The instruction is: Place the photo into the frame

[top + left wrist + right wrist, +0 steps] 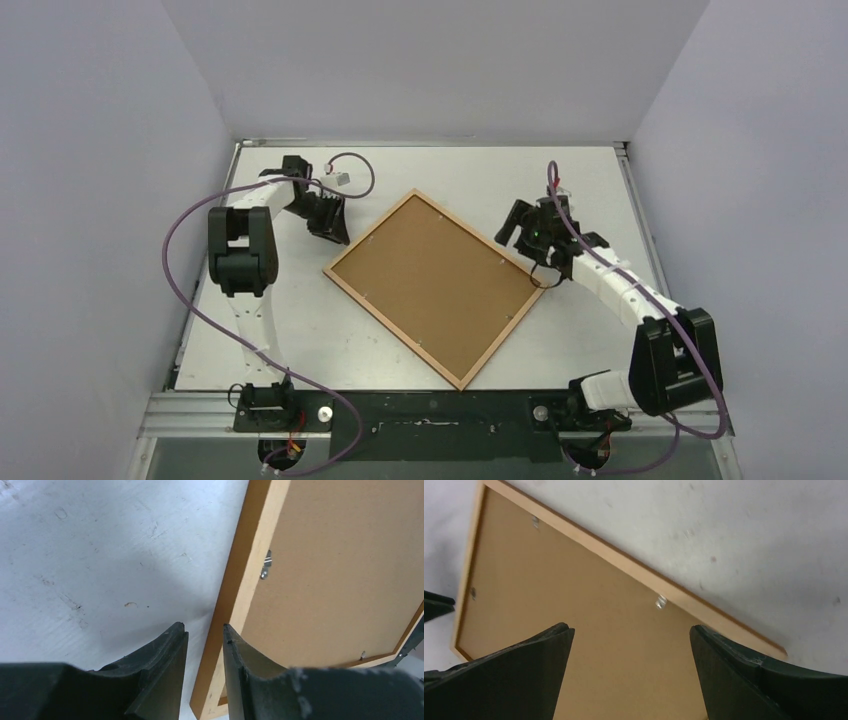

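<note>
In the middle of the desk (280, 340) the frame (392, 329) lies flat and face down, turned cornerwise so that one corner points to the far edge and the opposite one to the near edge. A plain brown backing sheet (435, 285) fills its wooden border. Small metal clips (266, 565) sit along the inner side of the border, and they are turned over the sheet.

The photo appears in no view. It may lie under the backing sheet, in which case little would be left to do, or it may be out of sight elsewhere; the pictures do not settle it.

The left hand (330, 228) hangs beside the frame's far-left side, its fingers a narrow gap apart with nothing between them. The right hand (522, 238) hovers at the frame's right corner, spread wide over the sheet and holding nothing.

The frame's glass side is hidden against the desk. Each wrist view crops the frame.
</note>
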